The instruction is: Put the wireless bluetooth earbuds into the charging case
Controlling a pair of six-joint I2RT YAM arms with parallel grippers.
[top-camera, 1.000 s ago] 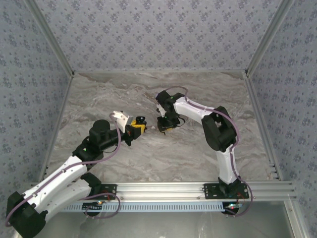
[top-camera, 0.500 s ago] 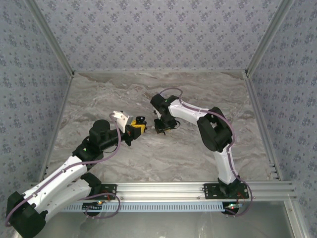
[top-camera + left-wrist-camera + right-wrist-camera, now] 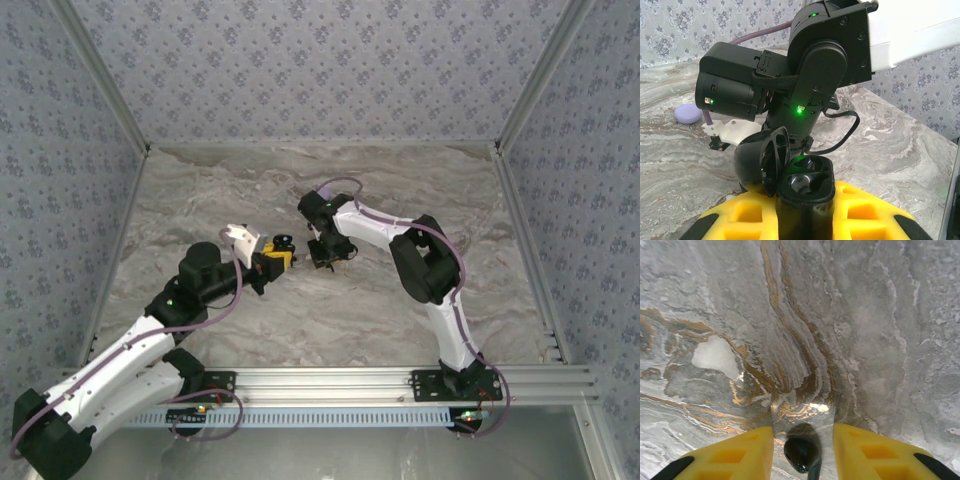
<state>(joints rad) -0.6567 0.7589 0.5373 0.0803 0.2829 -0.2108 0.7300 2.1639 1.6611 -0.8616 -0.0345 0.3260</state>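
The charging case (image 3: 805,192) is a small black case with its lid (image 3: 759,159) hinged open to the left and two glossy wells facing up. My left gripper (image 3: 805,215) is shut on its lower body, yellow pads on either side; in the top view this pair sits mid-table (image 3: 278,255). My right gripper (image 3: 803,440) points down at the table with its jaws apart. One black earbud (image 3: 801,452) lies on the marble between the fingers (image 3: 740,455), with a gap on each side. In the top view the right gripper (image 3: 325,255) hangs just right of the case.
A pale lilac disc (image 3: 688,113) lies on the marble table (image 3: 400,200) beyond the case to the left. The right arm's black wrist (image 3: 810,75) looms close behind the held case. Patterned walls and metal rails (image 3: 520,210) enclose the table.
The right arm has swung its wrist and elbow a little to the left, closer to the held case. The left arm and the case have not moved.
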